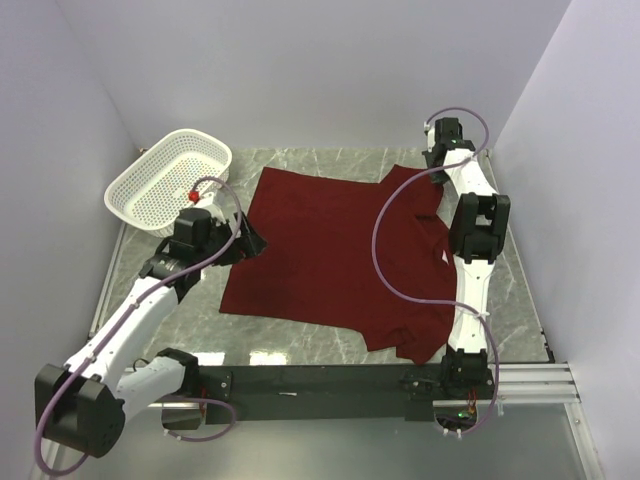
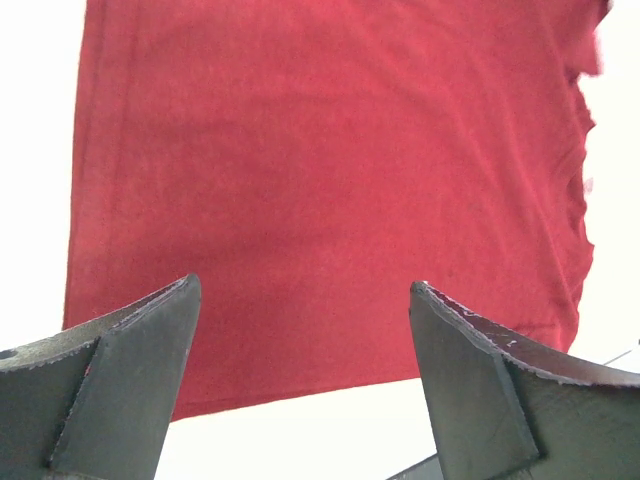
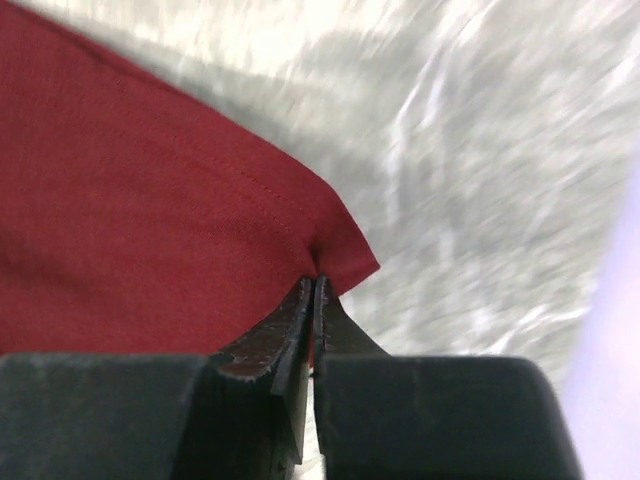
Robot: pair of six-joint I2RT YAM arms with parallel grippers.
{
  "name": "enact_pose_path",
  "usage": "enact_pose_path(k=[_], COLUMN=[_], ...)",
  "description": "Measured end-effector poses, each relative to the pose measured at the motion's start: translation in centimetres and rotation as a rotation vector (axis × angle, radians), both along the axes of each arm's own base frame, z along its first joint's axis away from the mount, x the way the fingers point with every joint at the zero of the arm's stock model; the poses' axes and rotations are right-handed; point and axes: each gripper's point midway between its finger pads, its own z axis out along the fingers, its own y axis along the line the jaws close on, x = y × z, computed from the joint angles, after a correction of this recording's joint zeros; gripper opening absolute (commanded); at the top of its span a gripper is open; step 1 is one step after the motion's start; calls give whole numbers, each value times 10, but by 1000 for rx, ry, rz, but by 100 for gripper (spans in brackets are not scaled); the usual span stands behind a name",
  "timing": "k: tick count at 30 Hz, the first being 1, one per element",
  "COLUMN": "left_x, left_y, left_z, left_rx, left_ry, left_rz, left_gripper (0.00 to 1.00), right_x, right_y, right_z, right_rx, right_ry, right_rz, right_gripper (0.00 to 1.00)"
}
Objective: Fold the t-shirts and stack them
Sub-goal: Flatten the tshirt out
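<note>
— What's the biggest thing there?
— The grey marbled counter [image 1: 300,340], stretching out ahead of both pincers.
— And the t-shirt?
— The dark red t-shirt [image 1: 330,250] lies spread mostly flat on that counter, between the two pincers. The side toward the right pincer is rumpled, with a sleeve reaching up to it.
— Any containers?
— One, a white perforated basket [image 1: 135,185]. It sits tilted at the counter's far left corner, beyond the left pincer and further to its left. The t-shirt is not in it. Its holed bottom shows, and a small red thing [image 1: 192,195] sits at its near rim. That belongs to the arm.
— How is the left pincer?
— The left pincer [image 2: 303,288] stands wide, just beside the cloth's left edge. In its own view the red cloth fills the space beyond its two fingers, and it holds nothing.
— And the right one?
— The right pincer [image 3: 315,285] is closed tight, pinching a stitched corner of the t-shirt.
— Anything smaller?
— A white neck label [image 1: 441,258], on the cloth well nearer the bases than the right pincer.
</note>
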Motion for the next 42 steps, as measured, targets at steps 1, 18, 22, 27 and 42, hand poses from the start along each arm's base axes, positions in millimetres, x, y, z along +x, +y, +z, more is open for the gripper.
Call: enact_pose_path(k=[1,18,22,27,42], left_x=[0,68,97,106,98], left_y=[-2,-27,-36,-43,-50], left_z=[-4,9,17,16,26], left_rx=[0,12,3,-17,-59], left_ry=[16,6,-26,-33,-54], left_rz=[-7,-55,-72,-97,-135], left_gripper=[91,89,89,89,88], right_x=[5,23,33,31,5], right_y=[-2,-17,-42,-65,-28], right_z=[4,25,60,58,-24], right_rx=[-19,95,252,359,551], right_ry=[-17,-116,-215,-236,12], right_rz=[14,17,-94,-236,-310], right_gripper=[13,64,63,58,57])
